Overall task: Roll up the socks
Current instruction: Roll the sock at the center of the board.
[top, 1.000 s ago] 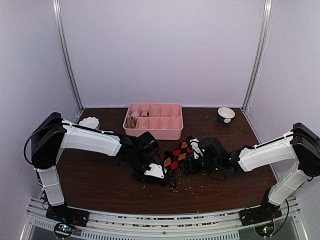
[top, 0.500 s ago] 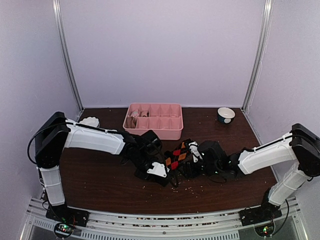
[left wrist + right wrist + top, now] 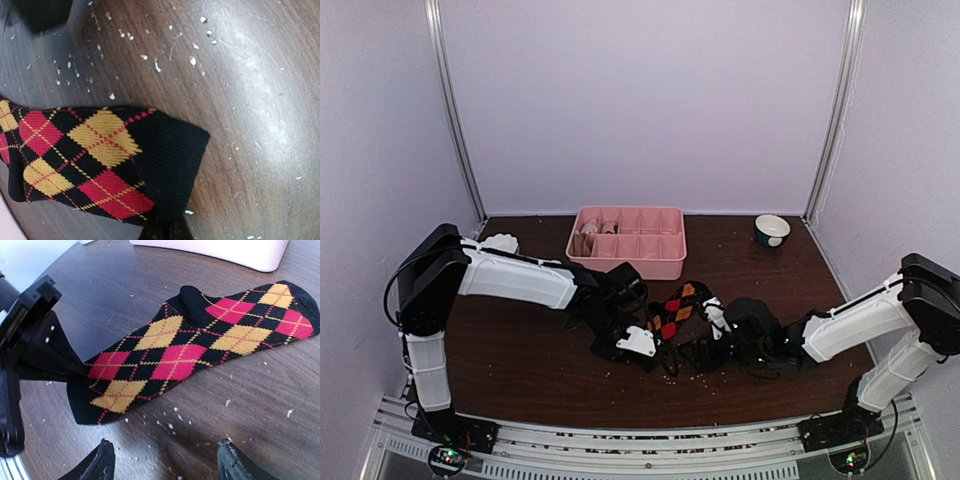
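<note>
One of the socks (image 3: pixel 200 342), black with red and yellow diamonds, lies flat on the dark wooden table (image 3: pixel 280 405). Its black cuff (image 3: pixel 172 150) points toward my left gripper (image 3: pixel 167 231), which is shut on the cuff's edge. From above, the sock (image 3: pixel 677 303) lies between both arms, with the left gripper (image 3: pixel 655 345) at its near-left end. My right gripper (image 3: pixel 167 462) stands open just short of the sock's near side, nothing between its fingers (image 3: pixel 102 462). In the top view the right gripper (image 3: pixel 713 340) sits beside the sock's right edge.
A pink compartment tray (image 3: pixel 627 240) stands behind the sock, with rolled items in its left cells. A small bowl (image 3: pixel 772 230) sits at the back right and a white object (image 3: pixel 500 243) at the back left. Pale crumbs (image 3: pixel 192 60) dot the wood.
The left gripper has closed on the sock's cuff. The right gripper has drawn back off the sock toward the near edge, and the sock now lies flatter.
</note>
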You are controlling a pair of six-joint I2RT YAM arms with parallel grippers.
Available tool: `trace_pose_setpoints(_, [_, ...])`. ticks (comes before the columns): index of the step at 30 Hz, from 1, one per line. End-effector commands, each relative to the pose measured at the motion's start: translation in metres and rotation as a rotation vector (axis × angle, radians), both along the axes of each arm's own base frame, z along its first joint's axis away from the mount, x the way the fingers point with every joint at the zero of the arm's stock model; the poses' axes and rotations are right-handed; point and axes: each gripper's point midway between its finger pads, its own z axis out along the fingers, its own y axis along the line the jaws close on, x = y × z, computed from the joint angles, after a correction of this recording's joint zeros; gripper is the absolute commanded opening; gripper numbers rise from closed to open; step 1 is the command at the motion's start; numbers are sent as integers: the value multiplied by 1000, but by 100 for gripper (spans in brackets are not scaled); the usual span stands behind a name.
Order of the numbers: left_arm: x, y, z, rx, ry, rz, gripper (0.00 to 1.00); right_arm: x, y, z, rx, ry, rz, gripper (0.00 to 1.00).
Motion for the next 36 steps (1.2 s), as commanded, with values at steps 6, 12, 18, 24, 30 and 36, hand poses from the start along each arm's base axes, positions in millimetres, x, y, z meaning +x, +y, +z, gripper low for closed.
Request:
trace_pose_setpoints(6, [-25, -2, 9, 7, 266, 65, 0, -30, 7, 32, 111, -245, 115, 67])
trace_pose_setpoints(12, [-29, 0, 16, 11, 419, 104, 0, -64, 23, 26, -41, -438, 219, 68])
trace_pose_setpoints(18, [-28, 3, 10, 37, 468, 112, 0, -84, 45, 0, -343, -627, 307, 67])
trace_pose_setpoints(24, [-25, 1, 8, 61, 476, 100, 0, -72, 50, -4, -580, -814, 274, 61])
trace_pose_setpoints(30, [-25, 1, 8, 68, 477, 90, 0, -73, 64, -13, -661, -880, 370, 54])
trace_pose_setpoints(36, [-23, 2, 7, 89, 479, 85, 0, -67, 70, -20, -707, -911, 435, 47])
